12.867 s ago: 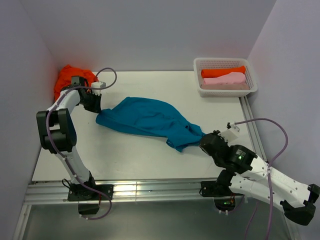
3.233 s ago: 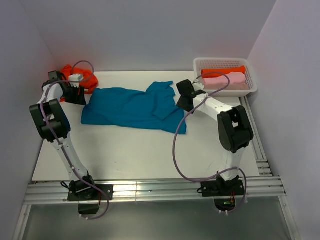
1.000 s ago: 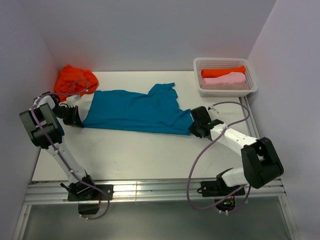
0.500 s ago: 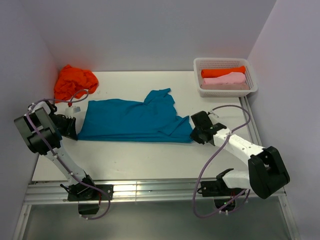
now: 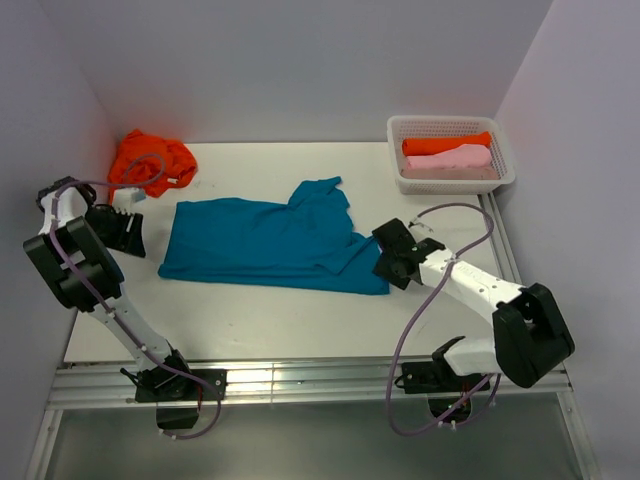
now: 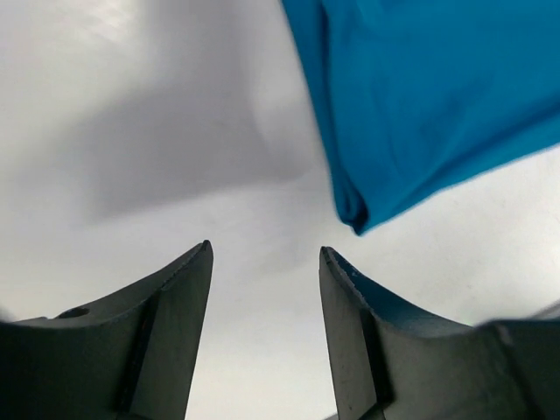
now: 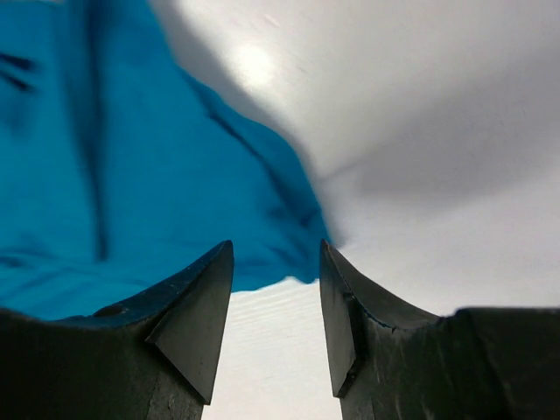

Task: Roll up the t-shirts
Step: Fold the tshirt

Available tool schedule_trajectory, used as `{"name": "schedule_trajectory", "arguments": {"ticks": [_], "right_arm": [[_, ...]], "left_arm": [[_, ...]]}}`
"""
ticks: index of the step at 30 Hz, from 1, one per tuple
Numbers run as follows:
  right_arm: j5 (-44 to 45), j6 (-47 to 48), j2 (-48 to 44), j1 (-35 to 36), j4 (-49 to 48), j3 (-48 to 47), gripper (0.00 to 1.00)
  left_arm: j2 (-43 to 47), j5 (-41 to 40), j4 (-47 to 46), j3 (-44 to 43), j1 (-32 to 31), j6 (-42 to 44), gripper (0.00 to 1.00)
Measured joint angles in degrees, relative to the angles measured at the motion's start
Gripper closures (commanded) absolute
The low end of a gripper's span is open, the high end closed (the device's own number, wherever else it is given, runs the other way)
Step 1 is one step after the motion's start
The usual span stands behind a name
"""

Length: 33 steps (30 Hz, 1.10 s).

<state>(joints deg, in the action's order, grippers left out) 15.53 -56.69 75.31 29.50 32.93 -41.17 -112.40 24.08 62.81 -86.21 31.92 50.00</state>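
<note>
The teal shirt (image 5: 270, 245) lies soft and mostly flat (top flap rumpled) on the smooth desk (image 5: 250, 320). My left gripper (image 6: 265, 248) and right gripper (image 7: 276, 244) gape empty near its ends.

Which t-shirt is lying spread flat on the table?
The teal-blue t-shirt. The orange-red t-shirt at the back left is crumpled; the orange roll and the pink roll lie in the basket.

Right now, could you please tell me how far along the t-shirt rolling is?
Done: an orange-red rolled shirt and a pale pink rolled shirt lie in the white mesh basket. In hand: the teal-blue shirt lies flat, unrolled, the left gripper and right gripper open at its opposite ends. Left: rolling it, then the crumpled orange-red shirt in the far left corner.
</note>
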Motion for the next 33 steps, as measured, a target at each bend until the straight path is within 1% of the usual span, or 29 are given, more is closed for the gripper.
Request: {"name": "schedule_trajectory", "arguments": {"ticks": [4, 7, 11, 16, 22, 31, 33], "right_arm": [[0.8, 0.8, -1.4, 0.1, 0.3, -4.6, 0.48], [0.8, 1.4, -1.0, 0.3, -1.1, -6.7, 0.48], [0.5, 1.9, 1.2, 0.4, -3.5, -7.2, 0.47], [-0.2, 2.6, 5.5, 0.4, -6.2, -7.7, 0.46], [-1.1, 4.0, 9.7, 0.3, -9.8, -8.4, 0.46], [-3.0, 5.4, 14.3, 0.1, -14.6, -10.3, 0.45], [-3.2, 5.6, 15.1, 0.1, -15.2, -10.8, 0.46]], "left_arm": [[0.0, 1.4, 0.2, -6.9, -0.1, -0.4, 0.4], [0.0, 2.2, 0.0, -9.2, -0.5, -1.1, 0.4], [-0.1, 3.1, -0.6, -9.3, -3.2, -2.5, 0.39], [-0.6, 4.4, -2.7, -9.3, -8.7, -5.2, 0.39], [-3.3, 3.7, -6.0, -8.7, -13.8, -9.2, 0.41], [-4.8, -0.2, -8.8, -7.4, -15.4, -12.4, 0.42], [-5.1, -0.9, -9.1, -7.3, -15.4, -12.8, 0.44]]}}
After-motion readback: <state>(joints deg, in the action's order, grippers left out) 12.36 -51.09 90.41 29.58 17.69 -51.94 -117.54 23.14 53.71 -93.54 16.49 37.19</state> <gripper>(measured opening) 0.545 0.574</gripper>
